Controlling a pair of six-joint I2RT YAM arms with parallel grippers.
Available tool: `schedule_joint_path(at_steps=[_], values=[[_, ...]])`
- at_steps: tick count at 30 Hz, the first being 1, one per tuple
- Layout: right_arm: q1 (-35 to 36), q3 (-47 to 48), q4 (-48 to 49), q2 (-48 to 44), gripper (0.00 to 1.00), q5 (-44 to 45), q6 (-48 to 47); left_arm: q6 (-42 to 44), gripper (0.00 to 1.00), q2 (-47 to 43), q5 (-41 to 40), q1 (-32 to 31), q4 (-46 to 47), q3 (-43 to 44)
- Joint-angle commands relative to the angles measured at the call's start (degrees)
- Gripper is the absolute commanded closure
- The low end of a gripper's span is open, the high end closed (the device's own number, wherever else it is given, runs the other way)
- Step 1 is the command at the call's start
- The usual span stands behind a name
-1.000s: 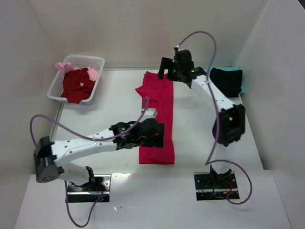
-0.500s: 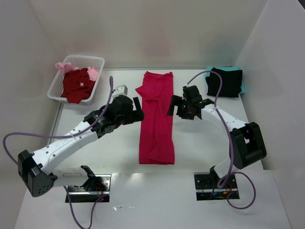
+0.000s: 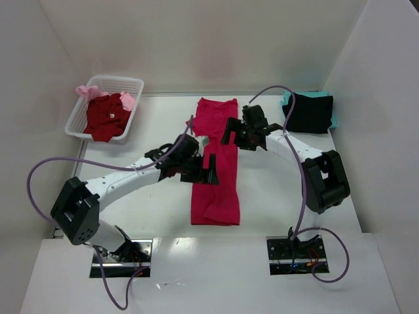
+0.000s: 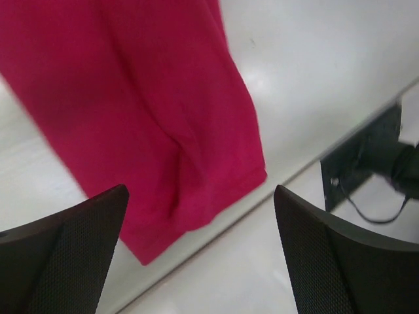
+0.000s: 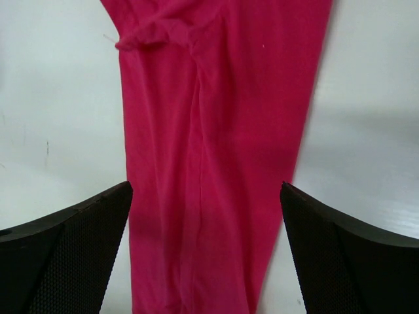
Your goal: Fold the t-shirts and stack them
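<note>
Sitting at the far left of the white table (image 3: 275,196), a white plastic lattice basket (image 3: 134,84) held a crumpled dark red cloth tee (image 3: 105,119). A pale pink tee (image 3: 87,91) spilled over its far rim.

To the right, the left gripper (image 3: 207,173) hung over the left edge of a bright crimson-pink short-sleeved tee (image 3: 216,196), about midway along it. Its fingers (image 4: 65,252) stood wide apart with nothing between them.

The crimson-pink tee lay flat in the middle of the table. It was folded lengthwise into a long narrow strip running from the far edge toward the near one.

The right gripper (image 3: 233,136) was poised over the strip's far right part, its jaws also spread wide and empty. Neither gripper touched the cloth.

At the far right corner, well apart from the strip, a folded black tee (image 3: 310,114) rested on a folded teal tee (image 3: 286,99), whose edges showed beside it.
</note>
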Motion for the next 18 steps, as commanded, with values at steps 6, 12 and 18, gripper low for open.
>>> schedule_joint_path(at_steps=[6, 12, 18], values=[[0.46, 3.39, 4.58, 2.53, 0.02, -0.73, 0.41, -3.38, 0.06, -0.03, 9.6, -6.8, 6.26, -4.85], [0.46, 5.22, 6.52, 5.95, 0.02, -4.59, -0.12, -3.2, 0.14, 4.62, 10.58, -9.72, 5.85, -4.95], [0.46, 8.92, 6.0, 9.91, 0.03, -5.3, -1.16, -6.18, 0.15, 5.16, 5.58, -11.12, 5.32, -6.88]])
